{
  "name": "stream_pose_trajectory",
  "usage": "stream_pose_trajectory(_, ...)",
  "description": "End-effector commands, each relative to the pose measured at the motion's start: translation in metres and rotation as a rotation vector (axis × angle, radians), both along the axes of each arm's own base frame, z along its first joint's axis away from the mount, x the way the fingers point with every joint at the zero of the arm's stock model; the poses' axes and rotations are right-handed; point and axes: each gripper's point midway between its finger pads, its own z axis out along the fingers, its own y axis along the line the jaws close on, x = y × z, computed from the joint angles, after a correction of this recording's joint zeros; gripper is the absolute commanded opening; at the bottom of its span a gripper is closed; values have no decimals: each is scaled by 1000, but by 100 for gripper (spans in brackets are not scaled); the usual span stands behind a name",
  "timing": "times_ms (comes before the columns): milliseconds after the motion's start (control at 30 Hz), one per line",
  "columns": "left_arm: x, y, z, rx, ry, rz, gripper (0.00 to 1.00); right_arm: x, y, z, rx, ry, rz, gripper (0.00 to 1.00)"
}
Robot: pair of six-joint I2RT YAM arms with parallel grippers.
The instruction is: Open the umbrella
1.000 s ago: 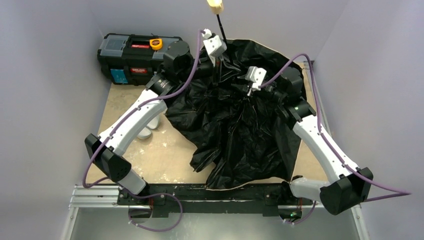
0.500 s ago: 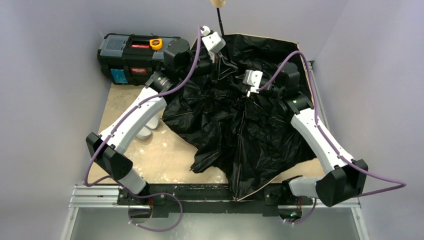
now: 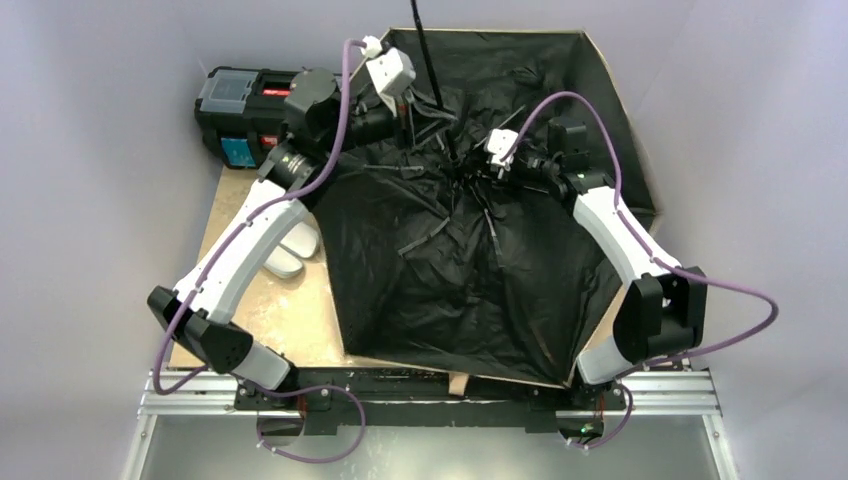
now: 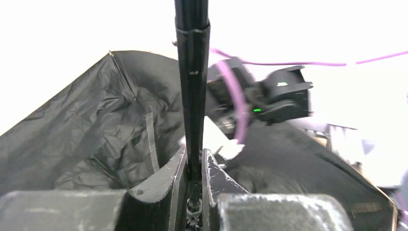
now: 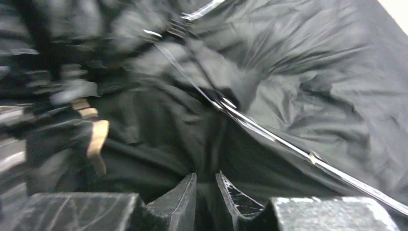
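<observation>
Over the last second the umbrella point(image 3: 450, 290) has gone from a crumpled black heap to a wide, taut polygon. It lies upside down across the bench point(image 3: 285, 315), lining upward, ribs fanned out from the hub and a tan edge showing along the rim. Its shaft point(image 3: 420, 45) now runs up out of the overhead view, so the knob handle I saw earlier is out of frame. My left gripper point(image 3: 405, 103) is clamped tight on that shaft, fingers pinched either side of it in the left wrist view. My right gripper point(image 3: 488, 170) sits at the hub with only a narrow slit between its fingers; I cannot tell whether it has hold of anything. I judge the canopy essentially open, though whether it has latched I can't confirm.
</observation>
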Motion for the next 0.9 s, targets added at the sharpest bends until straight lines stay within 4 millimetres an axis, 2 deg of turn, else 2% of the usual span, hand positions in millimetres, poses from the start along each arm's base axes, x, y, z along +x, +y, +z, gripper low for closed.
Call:
stream_pose_trajectory(0,-133,49,163,-265,-456,-183,0,16,-47,-56,-165,96,-186,27)
stream_pose_trajectory(67,-134,46,158,-252,-435,-200,0,15,-39,-43,-117,103,-166,32)
stream_pose_trajectory(133,-124,44,148,-238,-403,-172,0,6,-29,-26,-46,132,-140,37)
stream_pose_trajectory(267,-99,38,117,-186,-391,-109,0,-27,-23,21,30,97,-102,63)
stream_pose_trajectory(333,-87,34,100,-165,-377,-85,0,-41,-21,51,122,69,-115,67)
stream_pose_trajectory(467,-67,24,68,-116,-361,-69,0,-62,-19,76,172,96,-108,78)
stream_pose_trajectory(533,-56,20,56,-87,-383,-57,0,-68,-16,95,241,124,-123,83)
stream_pose_trajectory(600,-48,18,53,-65,-436,-33,0,-69,-14,115,334,156,-164,85)
stream_pose_trajectory(667,-48,19,65,-50,-516,-24,0,-62,-23,126,400,191,-263,87)
stream_pose_trajectory(800,-74,17,83,66,-829,-62,0,-54,-51,148,574,259,-394,91)
stream_pose_trajectory(867,-83,16,79,162,-987,-92,0,-56,-61,157,661,309,-422,92)
